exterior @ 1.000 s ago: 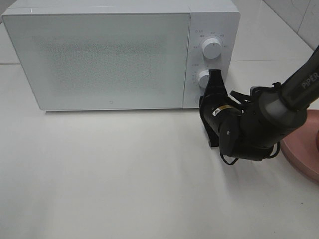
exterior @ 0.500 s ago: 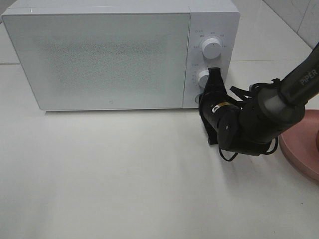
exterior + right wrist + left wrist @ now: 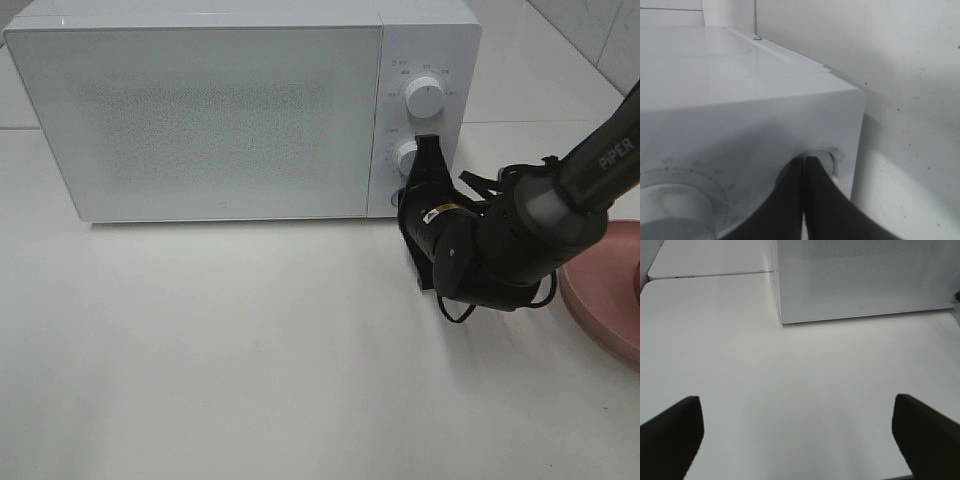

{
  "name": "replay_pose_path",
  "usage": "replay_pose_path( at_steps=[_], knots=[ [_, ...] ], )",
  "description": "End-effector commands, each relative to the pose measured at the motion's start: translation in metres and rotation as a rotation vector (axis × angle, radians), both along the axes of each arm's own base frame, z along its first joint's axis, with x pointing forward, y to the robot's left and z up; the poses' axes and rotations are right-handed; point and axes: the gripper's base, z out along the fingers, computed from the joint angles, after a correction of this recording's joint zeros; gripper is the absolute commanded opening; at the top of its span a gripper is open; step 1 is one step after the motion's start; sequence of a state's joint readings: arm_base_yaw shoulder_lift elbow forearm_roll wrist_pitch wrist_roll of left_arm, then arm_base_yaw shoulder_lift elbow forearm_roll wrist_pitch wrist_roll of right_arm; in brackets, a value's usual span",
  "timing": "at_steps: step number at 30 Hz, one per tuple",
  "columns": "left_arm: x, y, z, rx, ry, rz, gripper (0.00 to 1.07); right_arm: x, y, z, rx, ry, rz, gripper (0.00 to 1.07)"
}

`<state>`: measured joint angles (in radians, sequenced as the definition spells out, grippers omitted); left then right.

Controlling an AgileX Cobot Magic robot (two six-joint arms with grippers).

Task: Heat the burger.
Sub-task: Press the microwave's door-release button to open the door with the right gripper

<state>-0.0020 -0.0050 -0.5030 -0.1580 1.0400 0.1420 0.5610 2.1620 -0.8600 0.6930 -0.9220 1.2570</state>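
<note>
The microwave [image 3: 220, 110] stands at the back of the white table [image 3: 250, 350] with its door [image 3: 200, 120] closed flat. I cannot make out the burger for certain in any of the views. It may sit behind the frosted door, which hides whatever is inside, or lie elsewhere; I cannot tell which.

The right gripper [image 3: 805, 162] is clenched with nothing between its jaws. Its joined tips sit at the round button [image 3: 829, 156] in the bottom corner of the control panel, below the lower knob [image 3: 407, 156]. The tips look to be touching or pressing it. That button is most likely the door release (its marking is unreadable, so it could be a start control instead).

So nearly everything is likely left: open the door, load the burger, shut the door and start.

The left gripper [image 3: 795, 400] hangs released and empty over bare table, facing the left front corner of the microwave, well apart from the panel. A pink plate [image 3: 605, 300] lies at the right edge, partly cut off. The right arm crosses the table just in front of the control panel, clear of the door
</note>
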Motion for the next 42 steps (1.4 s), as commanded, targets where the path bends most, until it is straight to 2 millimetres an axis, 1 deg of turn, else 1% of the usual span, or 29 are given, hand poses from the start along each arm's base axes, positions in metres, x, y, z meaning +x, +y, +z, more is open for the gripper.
replay_pose_path(
  at_steps=[1,5,16,20,26,35,42],
  knots=[
    [-0.003,0.0,-0.001,-0.004,-0.023,0.0,0.94,0.016,-0.004,0.016,-0.02,-0.171,-0.046,0.0],
    [-0.003,0.0,-0.001,-0.004,-0.023,0.0,0.94,0.019,-0.002,0.015,-0.015,-0.182,-0.051,0.0],
    [-0.003,0.0,-0.001,-0.004,-0.023,0.0,0.94,0.033,0.002,0.032,-0.049,-0.31,-0.074,0.0],
    [-0.003,0.0,-0.001,-0.004,-0.023,0.0,0.94,0.037,0.004,0.033,-0.047,-0.326,-0.078,0.0],
    [-0.003,0.0,-0.001,-0.004,-0.023,0.0,0.94,0.049,0.009,0.035,-0.046,-0.345,-0.093,0.0],
    [-0.003,0.0,-0.001,-0.003,-0.023,0.001,0.94,0.05,0.008,0.032,-0.047,-0.305,-0.086,0.0],
    [-0.003,0.0,-0.001,-0.003,-0.023,0.001,0.94,0.048,0.011,0.03,-0.018,-0.222,-0.055,0.0]
  ],
)
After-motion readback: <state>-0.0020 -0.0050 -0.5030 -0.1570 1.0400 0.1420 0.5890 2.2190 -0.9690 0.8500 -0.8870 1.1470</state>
